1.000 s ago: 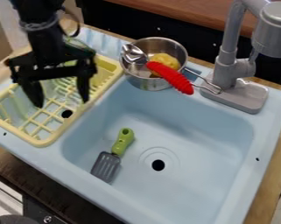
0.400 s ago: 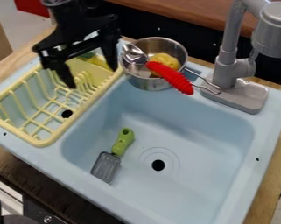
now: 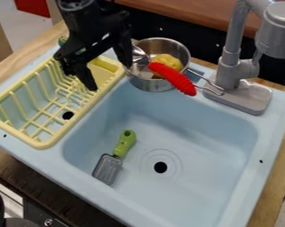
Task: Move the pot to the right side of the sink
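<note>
Presently, my gripper (image 3: 110, 76) hangs over the yellow rack (image 3: 43, 144), fingers (image 3: 87, 80) wide apart; the metal pot (image 3: 150, 84) sits just beside one finger.

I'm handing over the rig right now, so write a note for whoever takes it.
Gripper: open, empty, over the dish rack, beside the pot.
Pot: on the sink's back edge, between rack and faucet, holding a yellow item and red-handled utensil.
Done: pot not grasped.
Left: grasp it, move it to the sink's right side, release.
</note>
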Robot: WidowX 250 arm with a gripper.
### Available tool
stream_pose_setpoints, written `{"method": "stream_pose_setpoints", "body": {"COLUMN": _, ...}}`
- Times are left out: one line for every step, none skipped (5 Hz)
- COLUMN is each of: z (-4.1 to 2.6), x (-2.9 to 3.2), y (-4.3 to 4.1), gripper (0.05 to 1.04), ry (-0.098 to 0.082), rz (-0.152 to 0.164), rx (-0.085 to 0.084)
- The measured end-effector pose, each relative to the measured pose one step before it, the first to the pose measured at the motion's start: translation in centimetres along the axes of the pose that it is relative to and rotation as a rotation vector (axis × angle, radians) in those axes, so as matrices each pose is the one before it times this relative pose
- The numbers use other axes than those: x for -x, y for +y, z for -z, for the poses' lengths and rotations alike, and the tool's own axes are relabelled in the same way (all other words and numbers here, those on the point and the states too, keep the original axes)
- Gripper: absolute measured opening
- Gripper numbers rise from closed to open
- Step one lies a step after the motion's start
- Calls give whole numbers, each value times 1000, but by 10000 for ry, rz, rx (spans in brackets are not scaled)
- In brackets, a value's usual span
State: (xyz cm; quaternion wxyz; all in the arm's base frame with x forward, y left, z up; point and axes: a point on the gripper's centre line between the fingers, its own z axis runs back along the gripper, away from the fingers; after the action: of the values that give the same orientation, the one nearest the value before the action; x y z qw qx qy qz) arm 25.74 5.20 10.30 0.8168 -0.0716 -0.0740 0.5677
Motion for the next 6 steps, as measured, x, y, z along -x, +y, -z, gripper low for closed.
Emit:
{"method": "stream_pose_setpoints", "body": {"z": 912, "x": 408, "y": -660, "gripper": 998, "ry": -213, "rz": -234, "rx": -116}}
{"method": "stream_pose_setpoints", "body": {"z": 732, "x": 219, "y": -53, "gripper": 998, "ry": 50, "rz": -218, "rx": -192}}
{"method": "stream_pose_setpoints", "body": {"z": 289, "x": 62, "y": -213, "gripper": 998, "ry": -51, "rz": -151, "rx": 20}}
{"method": "stream_pose_setpoints", "body": {"z": 777, "x": 109, "y": 124, "gripper": 998, "ry": -34, "rz": -168, "rx": -486}}
{"method": "stream_pose_setpoints", "body": {"z": 166, "x": 64, "y": -131, "gripper": 956, "ry": -19, "rz": -45, "rx": -77}}
{"method": "stream_pose_setpoints", "body": {"z": -71, "x": 162, "y": -236, "gripper": 681, "ry": 162, "rz": -82, "rx": 74}}
